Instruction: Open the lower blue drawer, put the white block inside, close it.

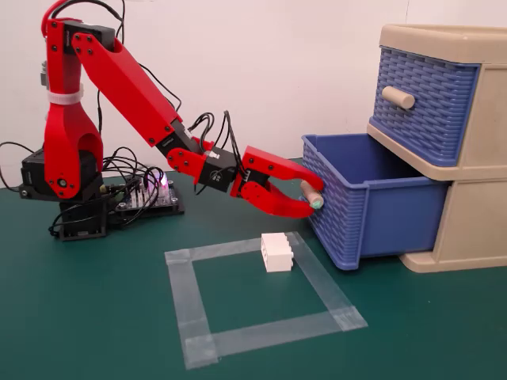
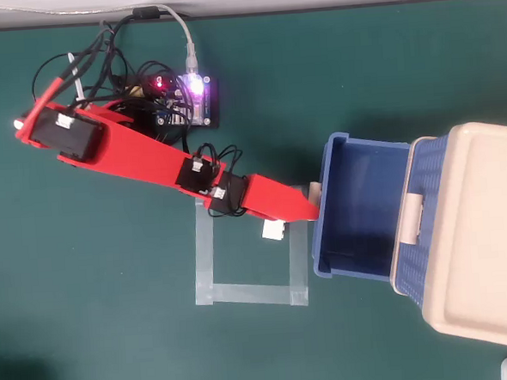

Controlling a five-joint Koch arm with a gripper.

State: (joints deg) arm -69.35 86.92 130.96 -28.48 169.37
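The lower blue drawer [image 1: 380,207] [image 2: 362,209] stands pulled well out of the beige cabinet [image 1: 474,226] [image 2: 476,237], and its inside shows empty from above. My red gripper [image 1: 309,198] [image 2: 311,209] is shut on its teal-tipped beige knob [image 1: 311,193] [image 2: 314,189], one jaw above it and one curving under it. The white block [image 1: 276,252] [image 2: 275,231] rests on the green mat at the far right side of a taped square [image 1: 261,297] [image 2: 249,263], just below the gripper. In the overhead view the arm covers part of the block.
The upper blue drawer [image 1: 424,103] with a plain beige knob [image 1: 398,96] is closed. The arm's base [image 1: 71,182] and a lit controller board [image 1: 149,192] [image 2: 186,99] with loose cables sit at the left of the fixed view. A wall rises behind them.
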